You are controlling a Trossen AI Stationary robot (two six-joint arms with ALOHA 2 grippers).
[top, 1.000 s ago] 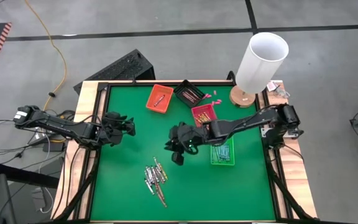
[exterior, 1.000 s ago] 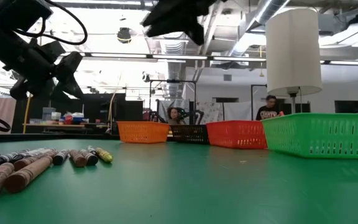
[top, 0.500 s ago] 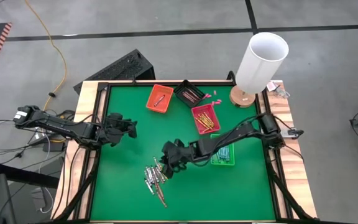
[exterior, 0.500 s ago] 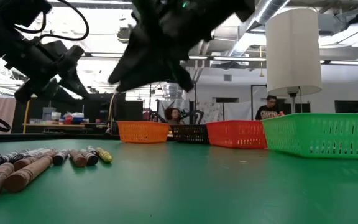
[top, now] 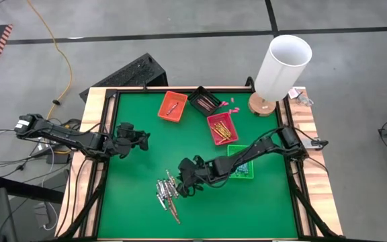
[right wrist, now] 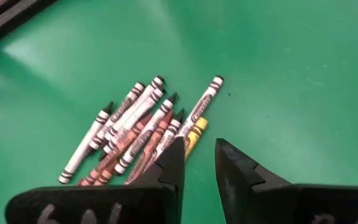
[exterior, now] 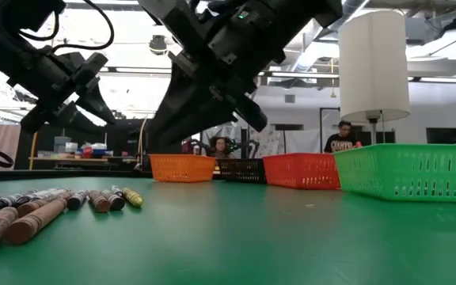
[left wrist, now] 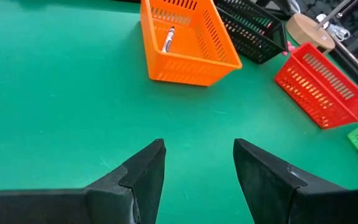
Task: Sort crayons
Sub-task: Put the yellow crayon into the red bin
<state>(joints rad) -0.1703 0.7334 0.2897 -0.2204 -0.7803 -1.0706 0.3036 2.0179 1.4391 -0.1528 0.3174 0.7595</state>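
The right gripper [right wrist: 197,158] hovers empty, jaws slightly apart, just over the heaped crayons [top: 168,193] on the green table [top: 133,208]. So tight a pile could mean nudging or pinching two, probably. Open felt surrounds it. The left gripper [left wrist: 197,163] waits open near the orange basket [left wrist: 185,42].

Green felt table [top: 133,195] w/ wooden frame; four small baskets toward the far side: orange tray [top: 173,106], black tray [top: 204,101], red tray [top: 221,128], green tray [top: 242,164] nearest the rt edge. A few tiny pink bits [top: 225,103] lie just beside the black tray. White lamp [top: 282,66] on round wooden base at far rt corner; yellow cable [top: 54,47] on grey floor beyond, two people [exterior: 340,138] seated in bkgd.
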